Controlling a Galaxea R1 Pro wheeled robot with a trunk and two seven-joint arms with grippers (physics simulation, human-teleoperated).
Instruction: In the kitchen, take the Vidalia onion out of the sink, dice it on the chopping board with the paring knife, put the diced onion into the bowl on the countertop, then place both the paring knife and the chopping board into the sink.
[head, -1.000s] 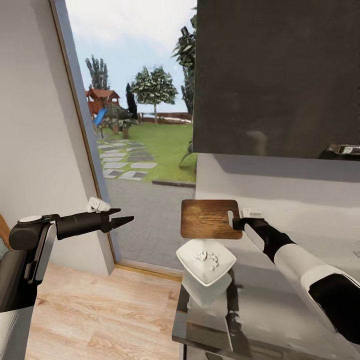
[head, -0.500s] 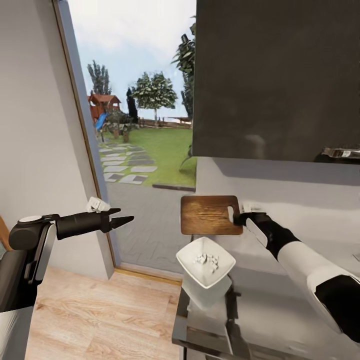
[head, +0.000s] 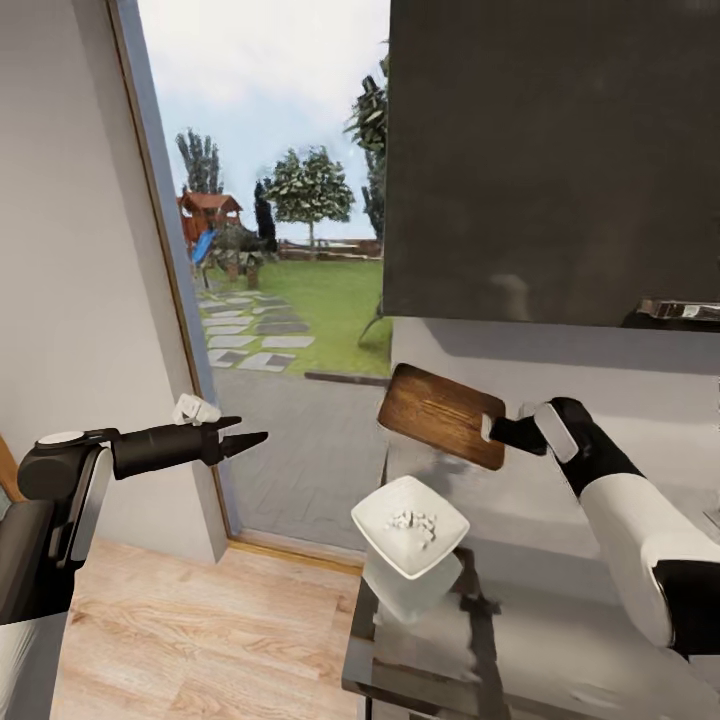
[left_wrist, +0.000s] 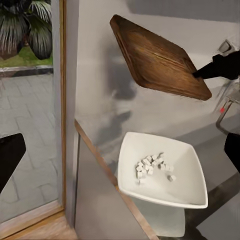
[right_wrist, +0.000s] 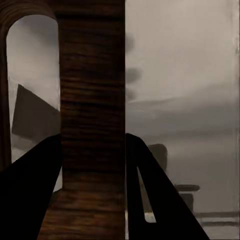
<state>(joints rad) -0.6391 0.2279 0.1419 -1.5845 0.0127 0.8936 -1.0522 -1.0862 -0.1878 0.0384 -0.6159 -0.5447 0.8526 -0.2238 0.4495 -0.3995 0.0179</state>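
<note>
Your right gripper (head: 492, 430) is pinching the chopping board (head: 440, 414) at its handle end, holding it tilted in the air over the countertop's (head: 560, 620) back corner, above the bowl (head: 410, 524). It's stiff and likely levering from that end grip. Left gripper (head: 250, 440) is looking wide open and empty.

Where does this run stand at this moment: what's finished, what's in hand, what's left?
Done: diced onion lies in the bowl on the countertop. In hand: the right gripper holds the chopping board by its handle end, tilted in the air above the counter. Left: getting the board into the sink. The left gripper carries nothing; the knife's place can't be judged.
</note>
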